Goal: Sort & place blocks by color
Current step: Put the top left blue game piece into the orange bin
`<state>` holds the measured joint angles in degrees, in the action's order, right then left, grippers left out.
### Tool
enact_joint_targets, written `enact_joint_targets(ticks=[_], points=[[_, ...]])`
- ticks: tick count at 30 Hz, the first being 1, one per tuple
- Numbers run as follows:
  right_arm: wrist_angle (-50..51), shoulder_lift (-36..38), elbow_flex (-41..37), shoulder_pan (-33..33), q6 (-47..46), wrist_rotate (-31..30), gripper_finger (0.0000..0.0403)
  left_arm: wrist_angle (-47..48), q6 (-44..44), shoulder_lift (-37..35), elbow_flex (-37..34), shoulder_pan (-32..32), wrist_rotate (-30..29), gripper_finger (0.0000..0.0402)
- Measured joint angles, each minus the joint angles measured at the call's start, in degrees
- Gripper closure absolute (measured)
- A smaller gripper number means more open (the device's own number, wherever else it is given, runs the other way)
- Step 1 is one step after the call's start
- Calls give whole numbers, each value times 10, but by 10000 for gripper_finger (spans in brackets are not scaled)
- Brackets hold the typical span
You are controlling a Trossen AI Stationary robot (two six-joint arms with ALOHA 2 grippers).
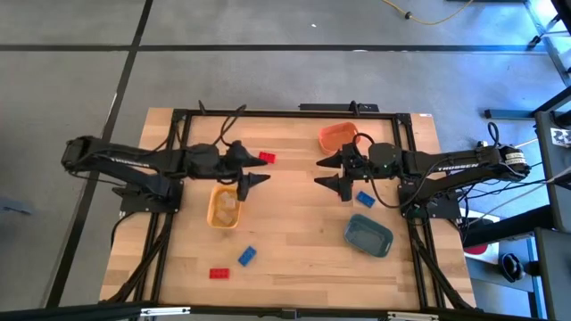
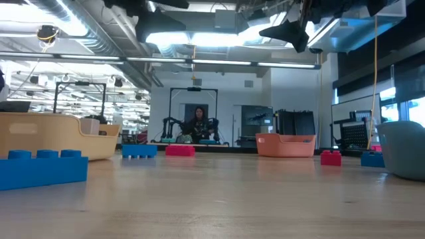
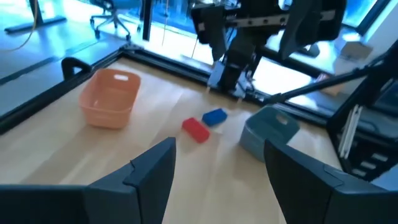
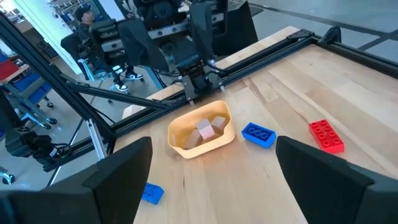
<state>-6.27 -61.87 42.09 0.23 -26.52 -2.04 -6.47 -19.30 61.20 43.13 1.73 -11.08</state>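
Beige blocks point(image 4: 208, 129) lie in the yellow tray point(image 1: 214, 214). Loose on the table are a red block point(image 1: 267, 158), a blue block point(image 1: 246, 256), a red block point(image 1: 219, 273) and a blue block point(image 1: 365, 198). The left wrist view also shows a red block point(image 3: 196, 129) beside that last blue block point(image 3: 214, 116). The right wrist view shows another blue block point(image 4: 258, 134) next to the yellow tray. My left gripper point(image 1: 256, 169) is open and empty above the table, by the yellow tray's far end. My right gripper point(image 1: 323, 171) is open and empty, between the orange tray and the blue block.
The orange tray point(image 1: 337, 136) stands at the far right of centre. The slate-blue tray point(image 1: 368, 234) stands at the near right. A black frame point(image 1: 268, 113) runs round the table. Bare wood lies between the two grippers. A person sits in the room far behind the table point(image 2: 198, 123).
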Motion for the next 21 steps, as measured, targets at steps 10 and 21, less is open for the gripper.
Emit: enact_joint_targets(ticks=[10,21], points=[[0,0,0,0,2,0,57,-5,-2,4,-4,5,-17,167],[0,0,0,0,0,2,57,228,-79,50,112,-66,4,167]])
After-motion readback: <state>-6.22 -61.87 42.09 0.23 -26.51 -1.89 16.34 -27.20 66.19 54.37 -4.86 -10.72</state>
